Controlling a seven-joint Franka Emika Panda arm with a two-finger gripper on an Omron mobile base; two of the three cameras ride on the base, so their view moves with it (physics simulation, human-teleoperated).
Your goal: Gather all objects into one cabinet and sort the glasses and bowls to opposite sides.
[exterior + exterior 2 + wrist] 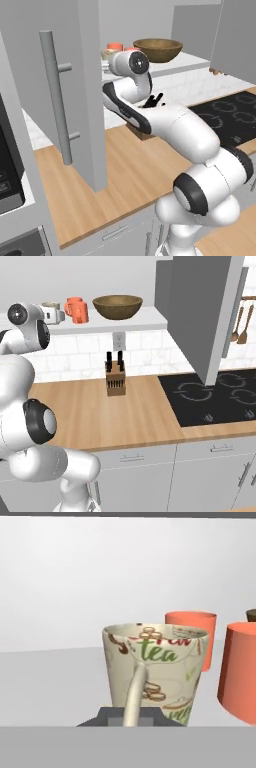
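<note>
The mug [155,672], both orange tumblers [192,637] and the wooden bowl [117,307] already stand on the cabinet shelf [145,318], and the sorting looks nearly done. The mug sits farthest from the bowl, the tumblers between them, one just beside the bowl. The gripper [131,716] is clenched around the mug's handle [134,692], so letting go and shutting the door [75,90] seem left.

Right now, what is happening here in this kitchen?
The white robot arm reaches up to the cabinet shelf, its jaws closed around the handle of the beige mug. The mug stands upright on the shelf beside two orange tumblers, with the wooden bowl further right. The knife block sits on the counter below.
</note>
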